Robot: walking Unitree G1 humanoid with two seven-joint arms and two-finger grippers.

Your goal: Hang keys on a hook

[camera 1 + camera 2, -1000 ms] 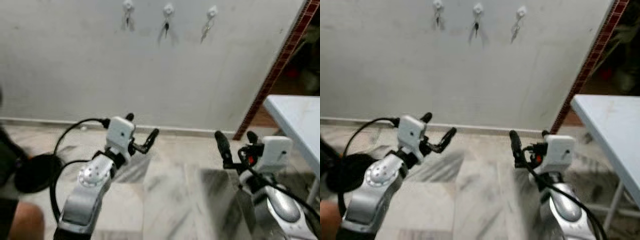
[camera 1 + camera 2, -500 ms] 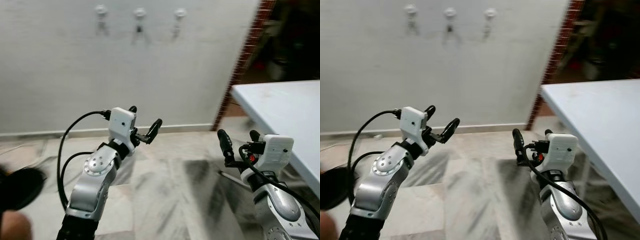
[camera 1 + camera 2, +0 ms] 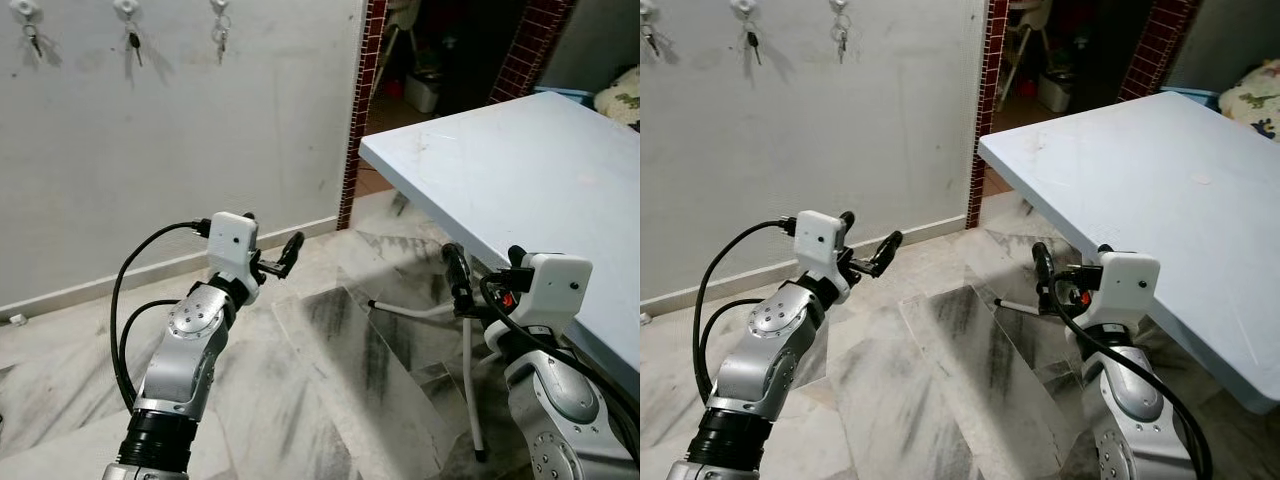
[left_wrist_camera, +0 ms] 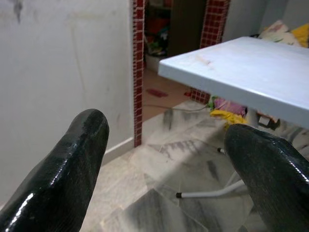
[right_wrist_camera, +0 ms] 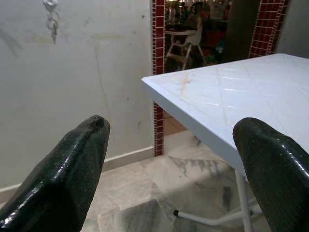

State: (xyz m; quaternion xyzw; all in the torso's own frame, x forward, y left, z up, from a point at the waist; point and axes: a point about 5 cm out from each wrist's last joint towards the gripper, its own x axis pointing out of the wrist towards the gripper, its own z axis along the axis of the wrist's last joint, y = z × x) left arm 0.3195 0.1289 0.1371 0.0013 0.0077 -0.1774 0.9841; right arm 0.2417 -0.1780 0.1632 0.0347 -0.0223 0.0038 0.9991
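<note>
I'm seeing three hooks (image 3: 127, 8) up on the white wall (image 3: 200, 150), and each one is already carrying keys (image 3: 218, 30): three sets, counted. So the hanging looks finished to me, unless more keys are waiting somewhere. I'm facing the pale blue table (image 3: 520, 170) now, its top looking bare. My left gripper (image 3: 272, 257) is holding out front, fingers spread wide, carrying nothing. My right gripper (image 3: 482, 275) is hovering by the table edge, also wide and empty.

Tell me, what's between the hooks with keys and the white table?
In the left eye view, bare wall and a red brick pillar stand between the hooks and the table.
</note>
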